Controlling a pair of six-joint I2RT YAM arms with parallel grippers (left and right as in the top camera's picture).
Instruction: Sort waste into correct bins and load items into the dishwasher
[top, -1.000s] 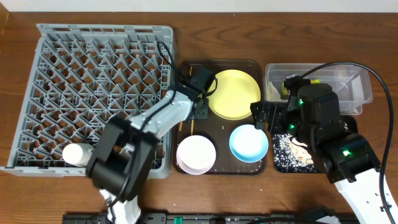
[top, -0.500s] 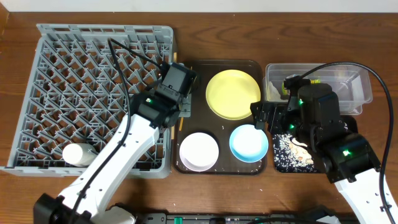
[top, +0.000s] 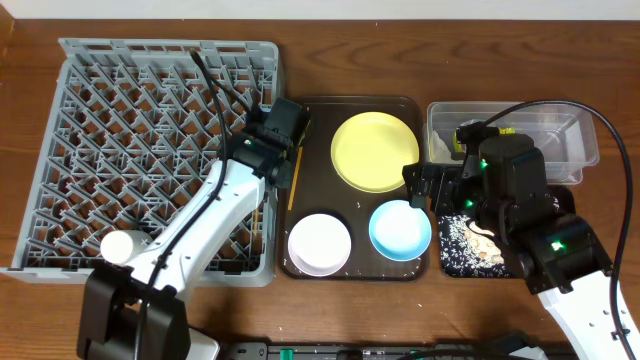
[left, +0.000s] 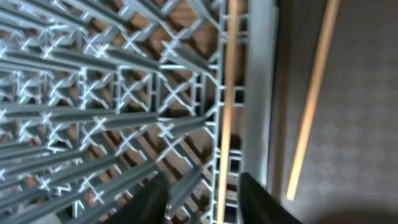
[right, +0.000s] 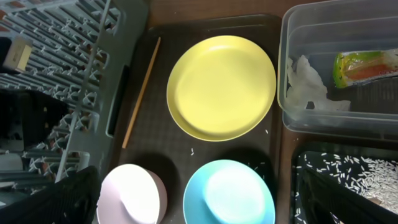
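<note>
My left gripper (left: 205, 202) is open over the right rim of the grey dish rack (top: 150, 120). One wooden chopstick (left: 226, 112) runs between its fingers along the rim. The other chopstick (left: 309, 106) lies on the brown tray (top: 355, 102). My right gripper (right: 205, 208) is open in the air to the right of the light blue bowl (right: 229, 193) and the white-pinkish bowl (right: 130, 196). The yellow plate (right: 221, 87) lies behind them. The white cup (top: 118, 246) lies in the rack. The wrapper (right: 364, 65) and tissue (right: 308, 87) are in the clear tub (right: 292, 37). The black tray (right: 348, 180) holds crumbs.
The brown tray sits between the rack and the two bins. A few crumbs (right: 242, 165) lie scattered on it around the plate and the blue bowl. My left arm (top: 200, 225) stretches across the rack's front right part.
My left gripper has moved left from the brown tray to the rack's right rim, and the arm now lies across the rack. The right arm has not moved.
</note>
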